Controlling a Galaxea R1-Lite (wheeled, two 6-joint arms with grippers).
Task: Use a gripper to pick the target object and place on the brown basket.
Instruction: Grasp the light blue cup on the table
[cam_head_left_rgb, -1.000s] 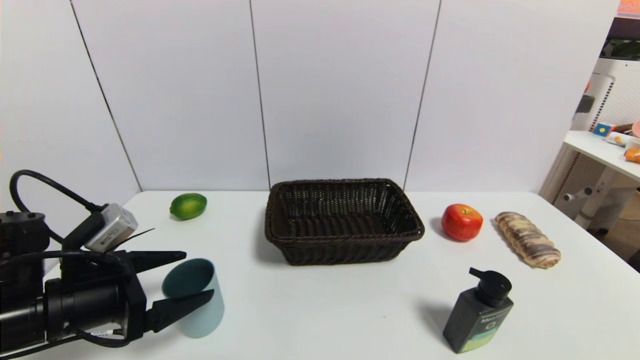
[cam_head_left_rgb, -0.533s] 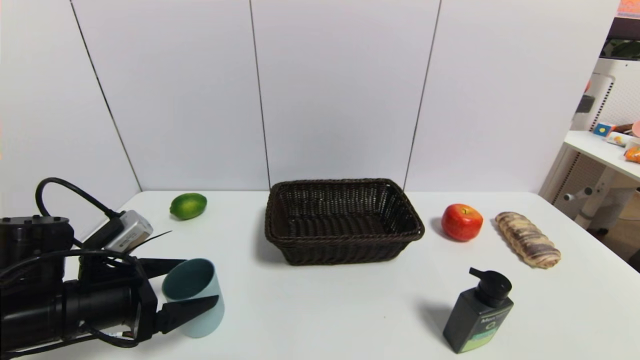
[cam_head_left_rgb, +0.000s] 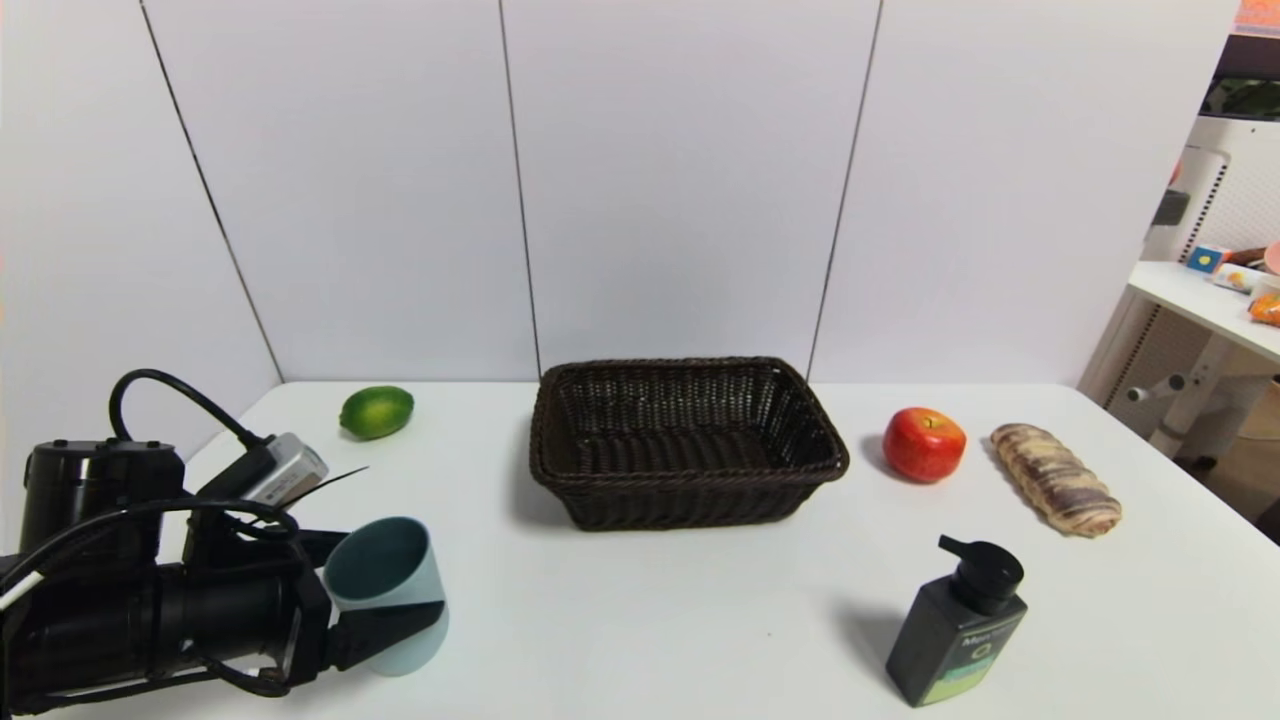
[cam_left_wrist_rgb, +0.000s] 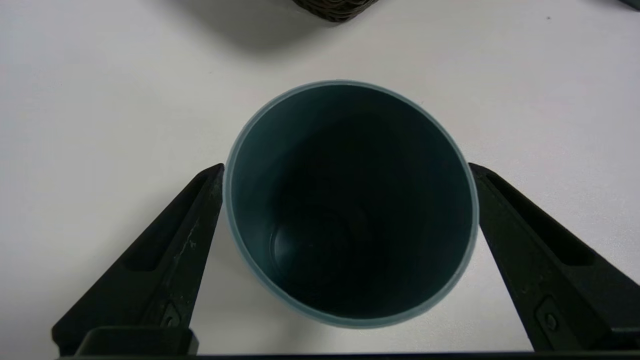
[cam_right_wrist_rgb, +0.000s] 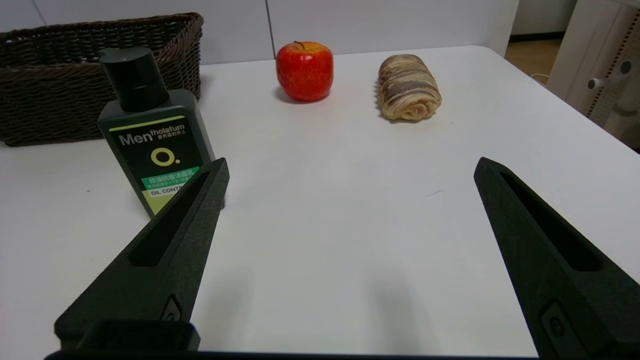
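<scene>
The pale blue-grey cup (cam_head_left_rgb: 395, 600) stands upright on the white table at the front left; its dark inside shows in the left wrist view (cam_left_wrist_rgb: 350, 200). My left gripper (cam_head_left_rgb: 385, 580) is open, with one jaw on each side of the cup (cam_left_wrist_rgb: 346, 167). The jaw tips lie level with the rim and right beside it. The far jaw is mostly hidden behind the cup in the head view. The brown basket (cam_head_left_rgb: 690, 505) sits empty at the table's middle, to the right of and beyond the cup. My right gripper (cam_right_wrist_rgb: 350, 167) is open and empty, low over the table's front right.
A lime (cam_head_left_rgb: 376, 412) lies at the back left. An apple (cam_head_left_rgb: 924, 444) and a bread roll (cam_head_left_rgb: 1055, 478) lie right of the basket. A black pump bottle (cam_head_left_rgb: 957, 625) stands at the front right, close to my right gripper's jaw (cam_right_wrist_rgb: 155, 145).
My left gripper has moved down, so the cup now sits deeper between its open jaws. The cup has not moved.
</scene>
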